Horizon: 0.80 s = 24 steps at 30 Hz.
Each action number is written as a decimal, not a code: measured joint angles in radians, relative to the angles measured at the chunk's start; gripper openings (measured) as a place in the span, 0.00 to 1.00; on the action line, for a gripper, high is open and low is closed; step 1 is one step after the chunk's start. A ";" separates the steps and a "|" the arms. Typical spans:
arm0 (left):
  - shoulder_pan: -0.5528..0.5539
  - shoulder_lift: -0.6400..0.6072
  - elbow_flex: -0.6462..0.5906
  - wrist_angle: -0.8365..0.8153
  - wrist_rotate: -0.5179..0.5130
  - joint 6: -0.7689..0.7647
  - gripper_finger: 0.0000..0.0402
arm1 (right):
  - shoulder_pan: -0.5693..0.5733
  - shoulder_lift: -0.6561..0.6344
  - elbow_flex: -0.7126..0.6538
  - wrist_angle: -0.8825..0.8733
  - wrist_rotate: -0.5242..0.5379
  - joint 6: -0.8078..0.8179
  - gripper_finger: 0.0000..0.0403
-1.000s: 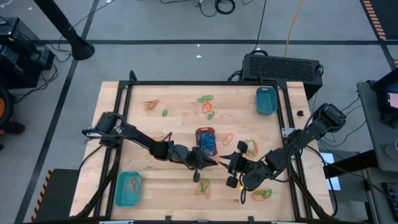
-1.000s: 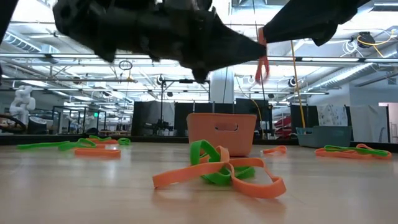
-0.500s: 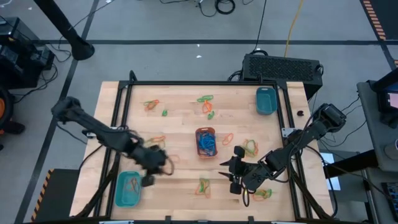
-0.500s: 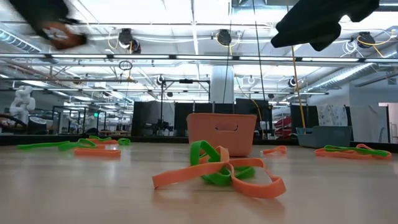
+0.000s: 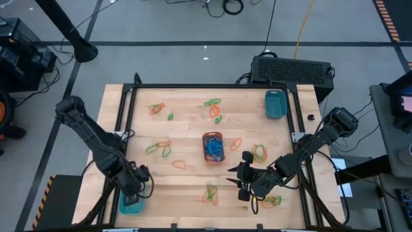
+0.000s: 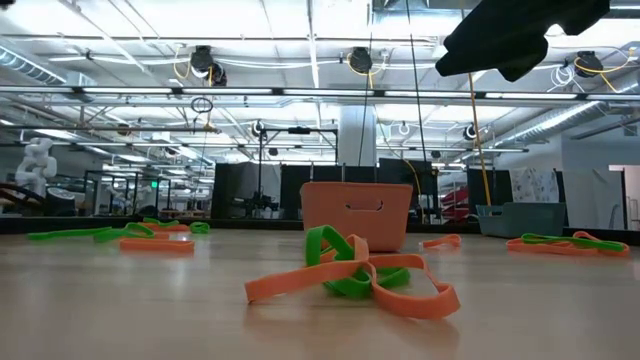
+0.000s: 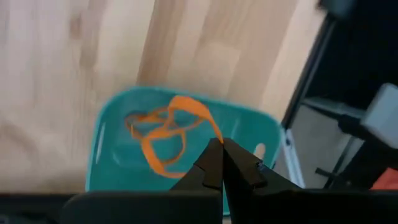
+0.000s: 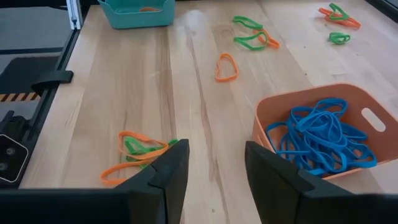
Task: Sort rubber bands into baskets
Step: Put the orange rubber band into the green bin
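Note:
My left gripper (image 7: 221, 154) hangs shut over the teal basket (image 5: 131, 201) at the table's near left corner, an orange rubber band (image 7: 198, 114) at its fingertips. More orange bands (image 7: 157, 144) lie in that basket. My right gripper (image 8: 217, 177) stands open above the table, right of centre (image 5: 241, 176), with nothing between its fingers. The orange basket (image 8: 314, 134) at mid-table holds blue bands (image 8: 323, 138). A second teal basket (image 5: 275, 104) sits at the far right. An orange-and-green tangle of bands (image 6: 350, 275) lies on the wood near the front. My left gripper pinches a strand of the orange rubber band (image 7: 211, 132) between its two fingertips, coming from above and pointing steeply down. The band trails from the tips toward the teal basket's inside; whether its lower part rests there I cannot tell.
Loose orange and green bands lie scattered: left of centre (image 5: 158, 148), far left (image 5: 156, 108), far middle (image 5: 214, 108), right of the orange basket (image 5: 258, 153) and near right (image 5: 270, 201). A black frame (image 5: 206, 86) borders the tabletop.
My left gripper has swung from beside the orange basket at mid-table toward the near left corner, tipping over until it points down above the teal basket. It has stayed shut, carrying the orange band along. My right arm has kept its place.

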 joint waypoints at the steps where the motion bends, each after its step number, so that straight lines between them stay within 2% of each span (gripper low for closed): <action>1: -0.006 0.011 -0.005 0.002 0.014 -0.013 0.01 | 0.000 0.000 0.000 0.000 0.000 -0.007 0.37; 12: -0.021 0.114 -0.013 0.003 0.075 -0.023 0.03 | 0.000 0.000 0.000 -0.005 0.000 -0.015 0.37; 24: -0.024 0.122 -0.013 0.003 0.107 -0.015 0.04 | 0.000 0.000 0.000 -0.033 -0.001 -0.015 0.37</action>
